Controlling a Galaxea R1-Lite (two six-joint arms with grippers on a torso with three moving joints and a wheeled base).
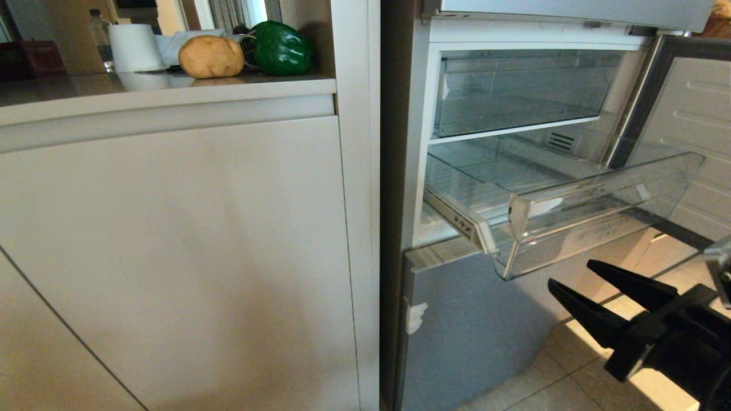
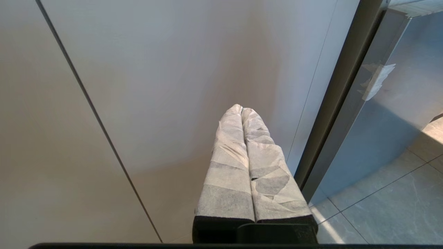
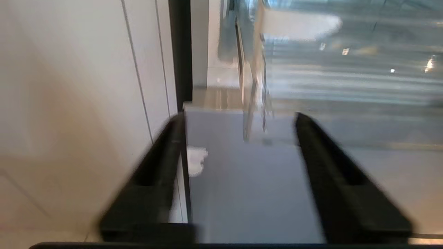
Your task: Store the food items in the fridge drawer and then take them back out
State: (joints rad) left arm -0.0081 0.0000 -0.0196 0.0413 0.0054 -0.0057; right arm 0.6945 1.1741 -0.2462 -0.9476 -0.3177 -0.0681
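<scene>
Your inventory: potato [image 1: 211, 56] and green pepper [image 1: 282, 49] side by side on the bench [image 1: 171, 90], left of the fridge. Clear fridge drawer [image 1: 571, 214] pulled out, nothing in it. Right pincer [image 1: 577, 279] below the drawer, fingers apart, holding nothing. Left pincer [image 2: 241, 110] closed, empty, facing the cabinet door [image 2: 173, 86].

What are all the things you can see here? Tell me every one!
potato: one, tan-yellow, on the counter
bell pepper: one, dark green, beside the potato
paper roll: one, white, on the counter
water bottle: one, clear, behind the roll
counter: one, pale beige, above the cabinet doors
fridge drawer: one, clear plastic, pulled out, empty
fridge: one, silver, door open
left gripper: one, white-wrapped, shut, by the cabinet
right gripper: one, black, open, empty, below the drawer
</scene>
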